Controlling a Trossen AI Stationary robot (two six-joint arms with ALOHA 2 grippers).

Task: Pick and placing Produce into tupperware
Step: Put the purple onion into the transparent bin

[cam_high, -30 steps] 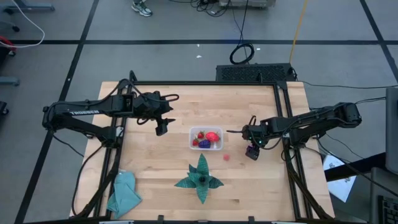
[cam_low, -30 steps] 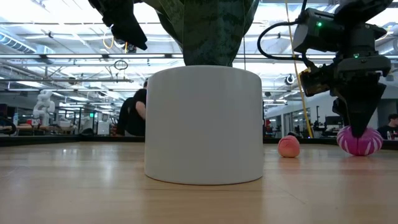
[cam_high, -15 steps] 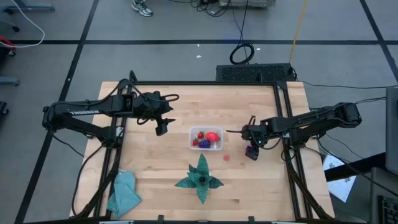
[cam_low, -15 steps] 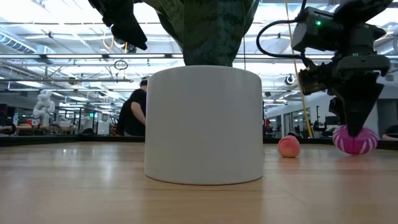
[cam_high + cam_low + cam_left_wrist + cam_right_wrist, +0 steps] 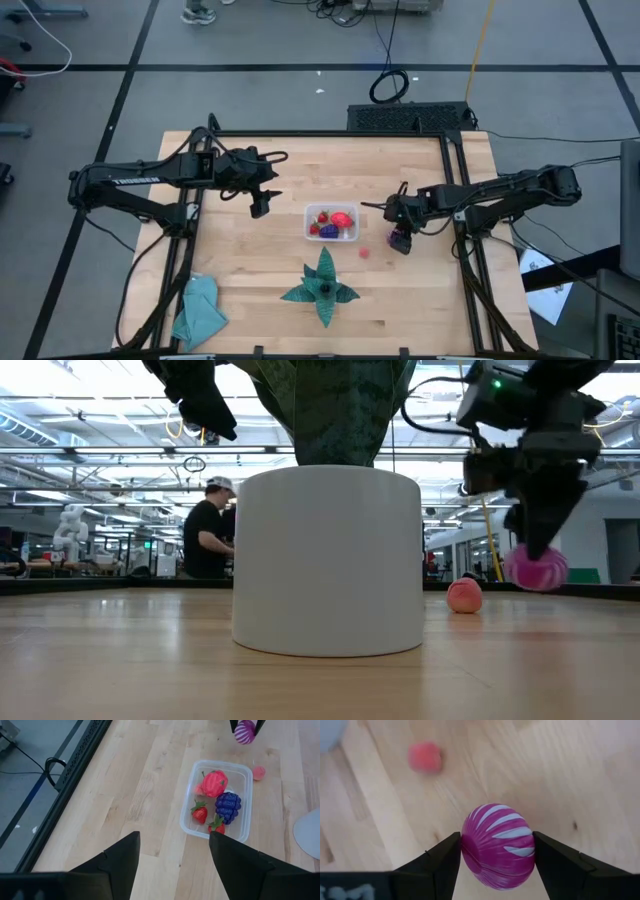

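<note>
While the left gripper is waiting with fingers apart, a striped magenta ball, seemingly light and smooth, is being clamped across its middle by the right gripper, right of the container.

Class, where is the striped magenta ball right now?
In the right claw, the magenta ball hangs above the table, right of the tupperware.

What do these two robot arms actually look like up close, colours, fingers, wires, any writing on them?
Both arms are slim, jointed and matte black. The left arm carries white lettering along one segment and loose black cables looping near its wrist. The right arm also trails a looping black cable, and a small green light glows on its wrist. Each ends in two flat, dark, wedge-shaped fingers.
</note>
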